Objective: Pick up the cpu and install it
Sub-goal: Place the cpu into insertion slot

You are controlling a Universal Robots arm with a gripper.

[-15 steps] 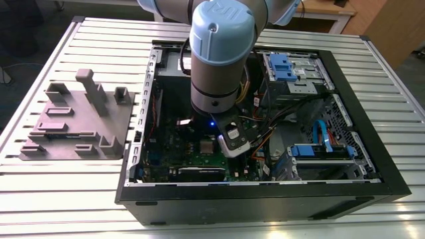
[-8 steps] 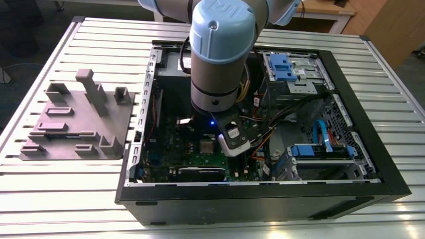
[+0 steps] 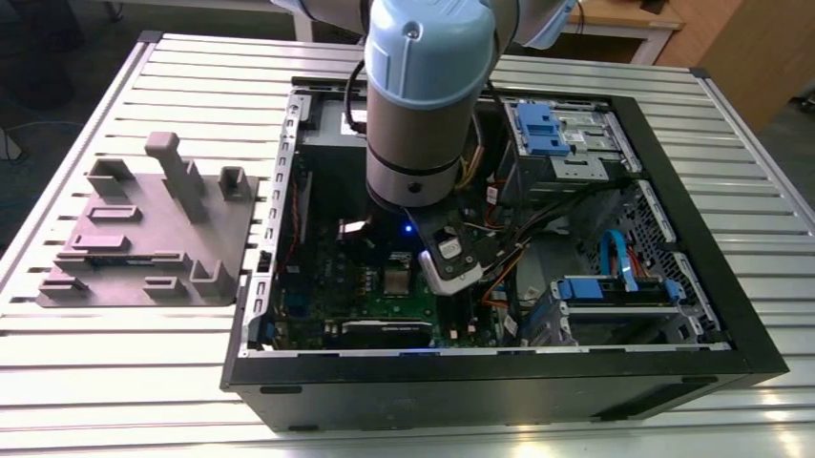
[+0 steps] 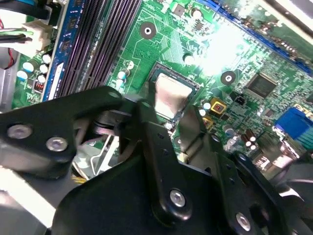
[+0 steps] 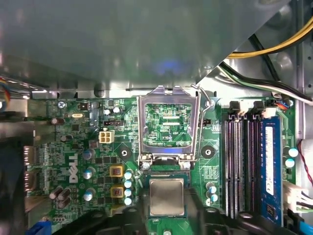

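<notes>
A robot arm (image 3: 421, 105) reaches down into an open computer case (image 3: 510, 382) on a slatted metal table (image 3: 128, 382), its gripper (image 4: 168, 115) hovering low over the green motherboard (image 5: 83, 147). The cpu (image 5: 167, 197) lies flat in its socket just below the raised socket frame (image 5: 168, 128), which stands open with its thin lever (image 5: 203, 122) swung up beside it. In the second wrist view the black fingers (image 4: 156, 147) stand apart on either side of the chip; whether they touch its edges cannot be told, and they appear to grip nothing. Risks, as a judgement: a chip sitting slightly skewed could bend socket contacts, and a finger dragging upward could shift it. Room is tight: case walls, a drive cage (image 3: 560, 134) and loose cables (image 5: 274, 46) crowd the arm, and memory slots (image 5: 242, 161) run close beside the socket. The grey moulded tray (image 3: 147, 234) sits well apart on the table.
</notes>
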